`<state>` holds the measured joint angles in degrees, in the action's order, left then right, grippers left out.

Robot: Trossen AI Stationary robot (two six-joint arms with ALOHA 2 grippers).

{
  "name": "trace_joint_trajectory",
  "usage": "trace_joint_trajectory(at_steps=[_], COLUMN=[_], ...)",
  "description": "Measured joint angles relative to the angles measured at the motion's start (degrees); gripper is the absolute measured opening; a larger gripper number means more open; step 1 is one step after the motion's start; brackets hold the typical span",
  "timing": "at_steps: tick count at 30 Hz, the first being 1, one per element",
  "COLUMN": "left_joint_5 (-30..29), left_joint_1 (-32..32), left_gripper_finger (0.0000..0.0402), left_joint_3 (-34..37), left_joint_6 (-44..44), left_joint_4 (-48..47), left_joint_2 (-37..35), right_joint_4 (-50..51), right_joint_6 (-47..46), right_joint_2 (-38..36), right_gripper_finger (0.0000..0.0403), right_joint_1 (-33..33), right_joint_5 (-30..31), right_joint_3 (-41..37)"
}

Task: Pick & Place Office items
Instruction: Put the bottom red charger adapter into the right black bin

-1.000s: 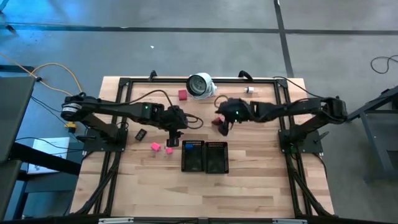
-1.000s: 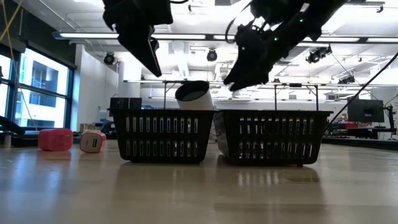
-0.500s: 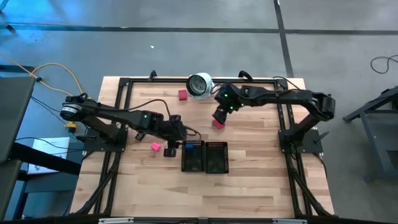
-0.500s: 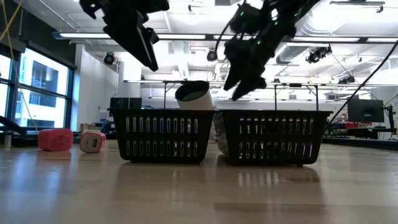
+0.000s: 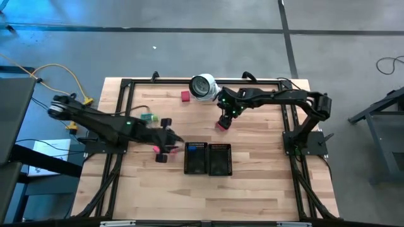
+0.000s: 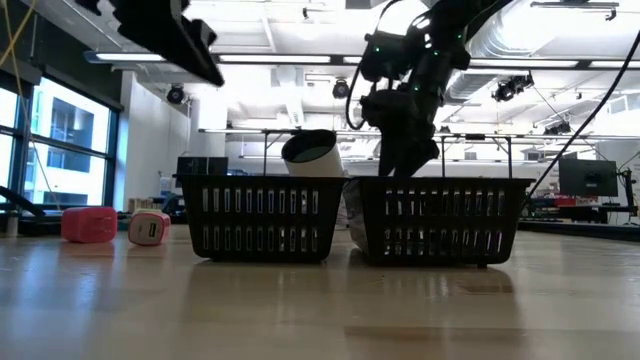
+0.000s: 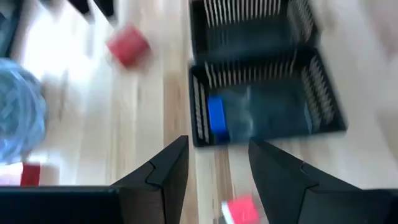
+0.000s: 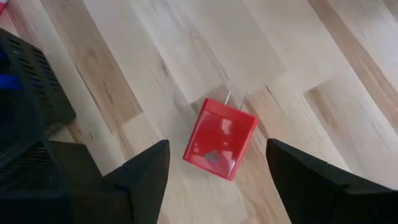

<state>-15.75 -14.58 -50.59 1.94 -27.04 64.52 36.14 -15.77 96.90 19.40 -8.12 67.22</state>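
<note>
My right gripper (image 8: 217, 152) hangs open above a red piece (image 8: 219, 138) with two metal prongs, which lies flat on the wood (image 5: 221, 125); one finger stands on each side of it, clear of it. My left gripper (image 7: 217, 168) is open and empty, near the left black tray (image 5: 196, 157), which holds a blue piece (image 7: 216, 116). A pink piece (image 7: 241, 210) lies on the table by this gripper's fingertips (image 5: 156, 149). The low view shows two pink pieces (image 6: 88, 224), (image 6: 148, 228) left of the trays. Another red piece (image 5: 185, 96) and a green one (image 5: 149, 117) lie farther back.
Two black mesh trays (image 6: 262, 218), (image 6: 440, 218) stand side by side near the table's middle. A round white-and-grey object (image 5: 203, 86) sits at the far edge. A small black item (image 5: 165, 122) lies by the green piece. A black frame runs around the table.
My left gripper has gone toward the table's near edge and a little left, ending beside the left tray above the pink pieces. My right gripper has tipped from a slant to pointing steeply down over the red piece. No piece has moved.
</note>
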Motion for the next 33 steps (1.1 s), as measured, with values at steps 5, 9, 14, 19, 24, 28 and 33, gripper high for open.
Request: trace_joint_trajectory(at_steps=[5, 9, 14, 19, 24, 28, 33], left_joint_5=[3.8, 6.5, 6.5, 6.5, 6.9, 7.1, 7.1], left_joint_1=[0.0, 0.0, 0.0, 0.0, 0.0, 0.0, 0.0], left_gripper_finger=[0.0159, 0.0159, 0.0159, 0.0159, 0.0159, 0.0159, 0.0159], left_joint_3=[13.0, 20.8, 25.5, 26.1, 26.1, 26.1, 26.1], left_joint_6=[0.0, -1.5, -1.5, -0.9, -0.2, 0.4, 0.9], left_joint_4=[17.7, 28.6, 33.4, 34.0, 34.0, 34.0, 33.9], left_joint_2=[-13.7, -20.6, -22.8, -21.4, -19.9, -18.7, -17.7], right_joint_4=[0.0, 0.1, 1.0, 0.9, 0.8, 0.0, -1.8], right_joint_6=[0.2, -0.9, -2.5, -5.1, -6.7, -6.7, -5.9], right_joint_2=[0.0, 0.0, 0.4, 3.1, 5.7, 7.2, 7.7], right_gripper_finger=[0.0254, 0.0254, 0.0254, 0.0254, 0.0254, 0.0254, 0.0254], right_joint_1=[-0.3, -0.4, -1.1, -2.0, -2.6, -3.7, -4.7], right_joint_5=[0.6, 2.2, 5.2, 1.7, 0.7, 2.7, 3.6], right_joint_3=[0.0, 0.0, 0.0, 0.0, 0.0, 0.0, 0.0])
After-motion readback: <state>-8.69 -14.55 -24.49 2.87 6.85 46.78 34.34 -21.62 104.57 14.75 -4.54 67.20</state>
